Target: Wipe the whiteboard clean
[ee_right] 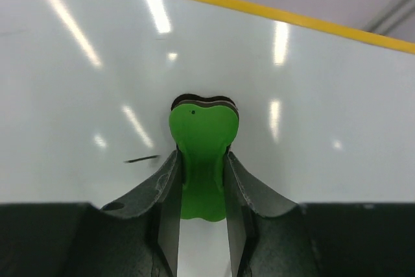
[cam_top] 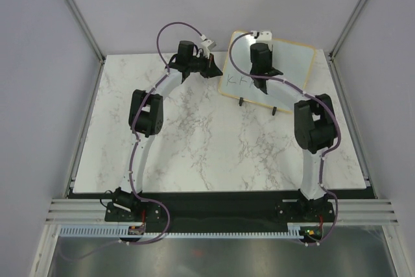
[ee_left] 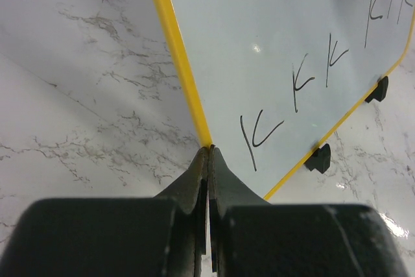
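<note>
Nearly upright, the yellow-framed whiteboard [cam_top: 295, 66] stood at the far right corner of the marble table [cam_top: 194, 141], grey walls [cam_top: 130, 4] behind.
Left gripper [ee_left: 209, 150] rested shut against its left edge; right gripper [ee_right: 202, 155] held a green eraser [ee_right: 202, 128] to it.

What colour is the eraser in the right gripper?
The eraser is bright green; the right wrist view shows it best.

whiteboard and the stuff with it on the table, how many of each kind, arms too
whiteboard: 1
green eraser: 1
black clip feet: 2
robot arms: 2
total: 6
</note>
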`<act>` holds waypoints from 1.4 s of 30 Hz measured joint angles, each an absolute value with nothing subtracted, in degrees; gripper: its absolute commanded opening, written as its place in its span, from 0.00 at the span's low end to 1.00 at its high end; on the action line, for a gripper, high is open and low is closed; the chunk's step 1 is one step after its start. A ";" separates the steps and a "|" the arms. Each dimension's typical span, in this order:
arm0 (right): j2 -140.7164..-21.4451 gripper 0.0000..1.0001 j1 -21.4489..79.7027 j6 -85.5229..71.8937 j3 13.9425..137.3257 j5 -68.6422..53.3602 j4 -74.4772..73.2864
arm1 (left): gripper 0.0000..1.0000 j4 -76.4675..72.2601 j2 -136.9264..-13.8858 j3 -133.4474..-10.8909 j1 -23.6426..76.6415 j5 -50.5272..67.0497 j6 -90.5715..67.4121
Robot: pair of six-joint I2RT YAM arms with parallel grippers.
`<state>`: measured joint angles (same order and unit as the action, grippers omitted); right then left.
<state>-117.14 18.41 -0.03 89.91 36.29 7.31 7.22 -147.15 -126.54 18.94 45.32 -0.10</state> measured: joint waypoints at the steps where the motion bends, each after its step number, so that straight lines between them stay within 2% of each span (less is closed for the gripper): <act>1: -118.56 0.00 19.86 -0.01 91.57 35.73 7.25 | 0.02 7.22 -147.13 -126.52 18.94 45.32 -0.05; 9: -124.25 0.00 25.54 -2.24 96.07 33.41 6.42 | 0.02 7.18 -146.85 -126.15 18.94 45.25 0.16; 21: -112.12 0.00 12.51 -5.72 83.07 37.30 8.36 | 0.02 7.20 -146.71 -125.97 19.09 45.25 0.73; 27: -115.55 0.00 12.86 -3.14 90.94 36.67 5.41 | 0.02 7.25 -146.71 -125.69 19.09 45.32 0.86; 34: -125.05 0.00 20.25 -1.23 103.13 34.52 4.38 | 0.02 7.22 -146.63 -125.49 19.09 45.30 1.26; 42: -125.16 0.00 22.44 -4.86 99.94 34.44 5.45 | 0.02 7.18 -146.63 -125.43 19.11 45.32 1.61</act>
